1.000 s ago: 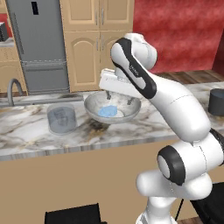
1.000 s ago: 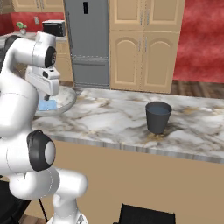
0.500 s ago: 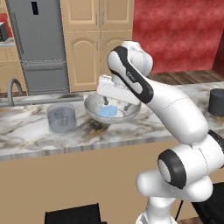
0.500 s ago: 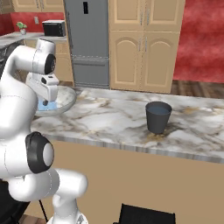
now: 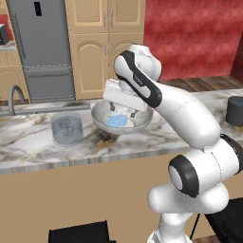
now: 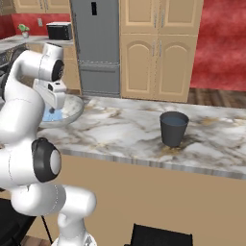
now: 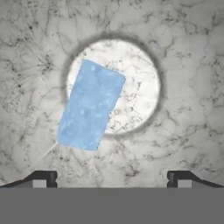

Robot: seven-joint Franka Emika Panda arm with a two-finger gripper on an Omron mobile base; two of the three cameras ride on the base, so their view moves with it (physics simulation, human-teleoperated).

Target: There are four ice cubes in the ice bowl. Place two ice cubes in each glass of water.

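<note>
gripper (image 7: 112, 177): fingers spread wide, tips at the hand view's lower edge, gripping nothing | pale blue translucent ice cubes (image 7: 90, 105): one slab-like cluster, above and between the tips, left of centre, apart from both | wide mottled grey ice bowl (image 5: 100, 120): on marble counter (image 6: 125, 129), centre of left base view.

Right under the claw (image 7: 112, 177), with its small dark finger tips, the ice bowl (image 7: 183, 78) is mottled grey, veined with darker speckle, paling to a whitish round bottom. Pale blue ice cubes (image 7: 90, 105) lie there as one translucent slab. Off to one side of the claw a glass (image 5: 67, 128) is see-through grey-blue; well away on the other side, another (image 6: 173, 128) is dark charcoal. The counter (image 6: 125, 129) beneath is grey-and-tan veined marble.
</note>
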